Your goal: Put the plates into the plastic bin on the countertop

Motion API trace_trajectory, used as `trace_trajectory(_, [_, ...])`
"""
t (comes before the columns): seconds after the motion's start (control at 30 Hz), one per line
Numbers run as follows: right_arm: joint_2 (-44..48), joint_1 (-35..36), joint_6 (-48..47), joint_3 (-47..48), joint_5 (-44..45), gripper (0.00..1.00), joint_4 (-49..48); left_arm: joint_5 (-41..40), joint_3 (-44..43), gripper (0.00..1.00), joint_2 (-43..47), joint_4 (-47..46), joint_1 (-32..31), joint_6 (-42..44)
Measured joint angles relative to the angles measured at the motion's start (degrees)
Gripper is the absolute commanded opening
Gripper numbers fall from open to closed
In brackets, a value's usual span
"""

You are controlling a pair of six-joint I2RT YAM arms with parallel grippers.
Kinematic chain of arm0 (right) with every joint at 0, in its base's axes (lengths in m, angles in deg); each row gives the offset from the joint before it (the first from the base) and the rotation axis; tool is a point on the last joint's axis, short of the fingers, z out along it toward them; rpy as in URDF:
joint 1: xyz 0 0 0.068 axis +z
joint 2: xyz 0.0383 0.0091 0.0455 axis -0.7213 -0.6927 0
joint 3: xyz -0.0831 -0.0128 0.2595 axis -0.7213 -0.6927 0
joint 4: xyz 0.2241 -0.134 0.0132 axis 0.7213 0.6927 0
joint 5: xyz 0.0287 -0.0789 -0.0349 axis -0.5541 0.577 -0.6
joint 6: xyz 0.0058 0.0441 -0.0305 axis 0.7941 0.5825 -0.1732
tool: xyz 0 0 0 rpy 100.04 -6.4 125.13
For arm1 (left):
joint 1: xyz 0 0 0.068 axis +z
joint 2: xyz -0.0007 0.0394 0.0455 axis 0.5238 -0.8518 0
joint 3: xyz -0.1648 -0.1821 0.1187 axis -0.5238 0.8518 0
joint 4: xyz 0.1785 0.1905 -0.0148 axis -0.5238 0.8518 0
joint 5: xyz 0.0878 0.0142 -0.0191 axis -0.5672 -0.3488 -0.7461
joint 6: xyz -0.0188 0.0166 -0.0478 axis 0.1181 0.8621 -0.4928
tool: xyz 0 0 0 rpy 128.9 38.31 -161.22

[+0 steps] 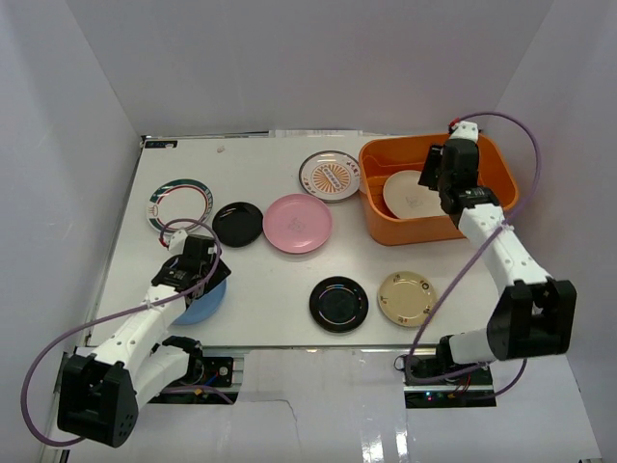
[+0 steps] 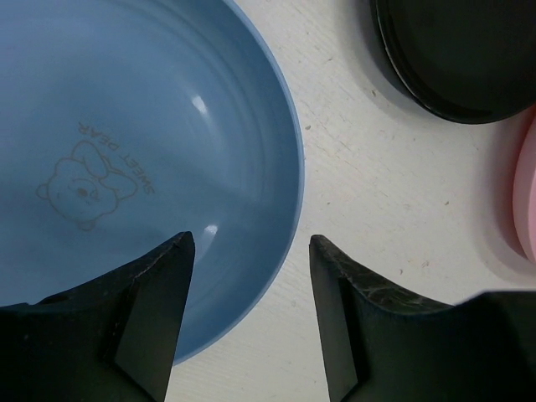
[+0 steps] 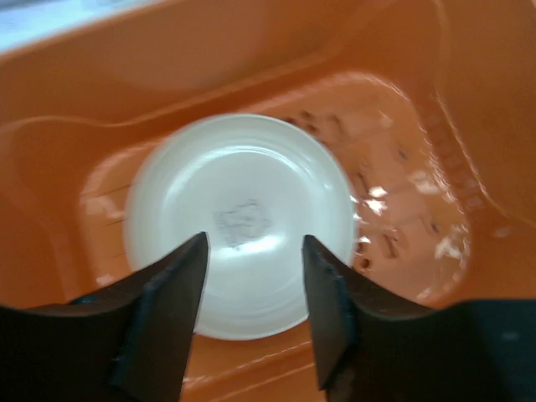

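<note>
1. The cream plate (image 3: 239,222) lies flat on the slotted floor of the orange plastic bin (image 3: 209,59), directly beneath the right claw (image 3: 251,243). The claw's fingers stand apart with nothing between them.
2. To finish this step well, I judge the right claw should rise straight up, clear of the bin's wall, before swinging toward the gold-tan plate (image 1: 406,297).
3. The left claw (image 2: 251,243), fingers apart, hangs over the light blue plate (image 2: 126,126), with the plate's rim under the gap. A clean pinch needs one finger inside that rim and one outside.
4. Both the right wrist view and the overhead view show the cream plate lying flat. Only the overhead view shows seven plates left on the desk (image 1: 270,289).
</note>
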Motion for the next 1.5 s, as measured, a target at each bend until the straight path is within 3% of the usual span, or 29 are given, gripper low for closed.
trace_trajectory(0.13, [9.97, 10.21, -2.4, -2.6, -8.85, 0.5, -3.65, -0.85, 0.24, 0.65, -2.54, -1.25, 0.0, -0.26])
trace_trajectory(0.23, [10.73, 20.28, -6.05, -2.75, -18.27, 0.53, -6.6, -1.29, 0.26, 0.62, -3.87, -1.66, 0.0, -0.2])
trace_trajectory(0.43, [-3.17, 33.27, -17.27, -2.49, -28.04, 0.76, -5.03, -1.7, 0.26, 0.58, -4.98, -3.02, -0.02, 0.37])
trace_trajectory(0.6, [-15.74, 38.18, -24.17, 0.72, -29.44, 0.77, 0.72, -1.79, 0.15, 0.57, -7.28, -5.11, -0.07, 0.81])
trace_trajectory(0.83, [-23.76, 41.75, -29.62, 7.76, -24.85, 0.73, 3.65, -1.9, 0.15, 0.56, -9.42, -7.04, -0.22, 0.85])
trace_trajectory(1.07, [-28.52, 44.35, -32.76, 11.15, -21.31, 0.52, 3.76, -1.97, 0.15, 0.59, -7.28, -7.15, -0.44, 1.6])
trace_trajectory(1.17, [-30.4, 45.13, -33.51, 11.72, -20.94, 0.36, 3.82, -1.9, 0.15, 0.6, -5.03, -7.13, -0.48, 1.92])
trace_trajectory(1.2, [-30.77, 45.46, -33.81, 11.72, -20.65, 0.24, 3.93, -1.88, 0.15, 0.61, -4.37, -7.15, -0.5, 1.97])
trace_trajectory(1.3, [-30.25, 46.47, -34.69, 11.87, -19.08, 0.1, 2.62, -1.81, 0.26, 0.61, -3.41, -7.17, -0.5, 2.16])
trace_trajectory(1.5, [-21.55, 48.94, -32.35, 8.33, -17.22, 0.08, 1.11, -1.38, 0.57, 0.61, -4.17, -6.86, -0.61, 2.34])
